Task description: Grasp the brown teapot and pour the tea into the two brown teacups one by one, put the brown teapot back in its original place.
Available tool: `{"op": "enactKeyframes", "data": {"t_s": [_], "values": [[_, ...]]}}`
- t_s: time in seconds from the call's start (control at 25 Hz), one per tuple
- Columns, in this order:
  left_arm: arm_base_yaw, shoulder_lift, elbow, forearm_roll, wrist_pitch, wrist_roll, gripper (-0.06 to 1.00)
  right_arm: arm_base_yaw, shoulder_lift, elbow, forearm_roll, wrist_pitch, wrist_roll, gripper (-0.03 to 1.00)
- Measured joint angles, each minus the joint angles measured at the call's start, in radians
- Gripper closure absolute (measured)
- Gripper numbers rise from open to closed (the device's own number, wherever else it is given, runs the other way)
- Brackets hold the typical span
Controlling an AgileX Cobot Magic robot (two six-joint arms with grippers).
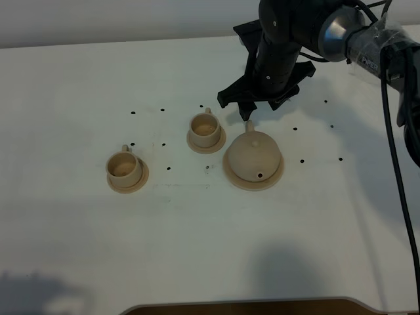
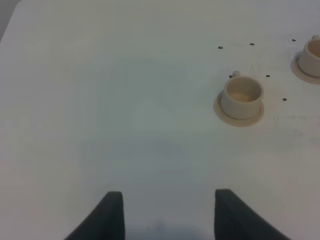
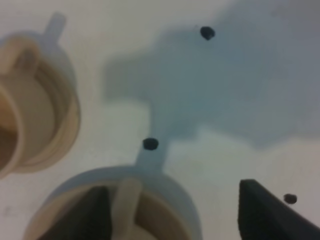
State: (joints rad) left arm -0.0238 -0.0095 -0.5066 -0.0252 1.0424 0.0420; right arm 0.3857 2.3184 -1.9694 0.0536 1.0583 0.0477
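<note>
Angled in from 2 o'clock, wrist pitched down: right tool (image 1: 252,115) spread open, handle of brown teapot (image 1: 253,159) between its fingers, 12 o'clock side.

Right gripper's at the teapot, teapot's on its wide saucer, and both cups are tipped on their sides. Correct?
No: the left-hand teacup and the middle teacup stand upright, as the exterior high view shows. The rest holds.
</note>
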Motion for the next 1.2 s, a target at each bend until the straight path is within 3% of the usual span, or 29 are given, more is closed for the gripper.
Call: {"op": "enactKeyframes", "data": {"t_s": [0.56, 1.2], "values": [[0.0, 0.0, 0.0, 0.0, 0.0, 0.0, 0.49, 0.008, 0.037, -0.033, 0.036, 0.037, -0.048, 0.41], [0.0, 0.0, 0.0, 0.0, 0.0, 0.0, 0.49, 0.008, 0.055, -0.036, -0.106, 0.096, 0.025, 0.41]]}}
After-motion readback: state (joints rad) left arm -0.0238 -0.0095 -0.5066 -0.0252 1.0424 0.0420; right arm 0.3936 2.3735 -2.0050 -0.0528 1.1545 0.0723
